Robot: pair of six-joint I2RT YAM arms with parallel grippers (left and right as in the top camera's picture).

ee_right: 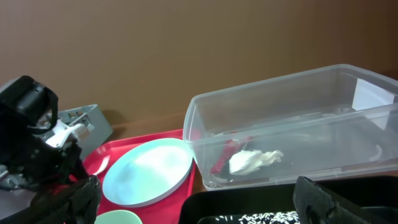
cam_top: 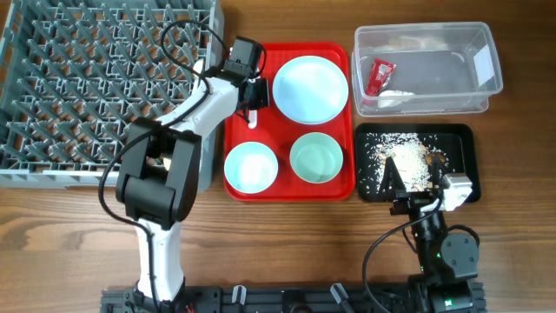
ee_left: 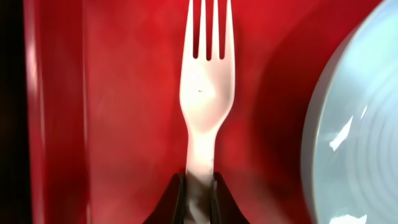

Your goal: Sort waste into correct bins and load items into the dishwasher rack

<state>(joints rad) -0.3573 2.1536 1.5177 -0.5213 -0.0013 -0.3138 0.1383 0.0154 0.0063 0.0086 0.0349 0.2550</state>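
Our left claw [ee_left: 199,190] is clamped on the handle of the fork [ee_left: 207,93]. The fork lies on the red tray [ee_left: 124,124] near its left edge, just beside the plate [ee_left: 354,130]. We think the job now is to carry the fork to the rack [cam_top: 95,78], which sits just past that left edge. We should lift straight up first, so the prongs do not scrape the tray or bump the plate. The grip is on the handle close to the fork's head, so the fork may tip. We should go slow and keep it level. Our right claw [ee_right: 199,202] is wide apart and holds nothing, over the near edge of the black tray [cam_top: 460,143].
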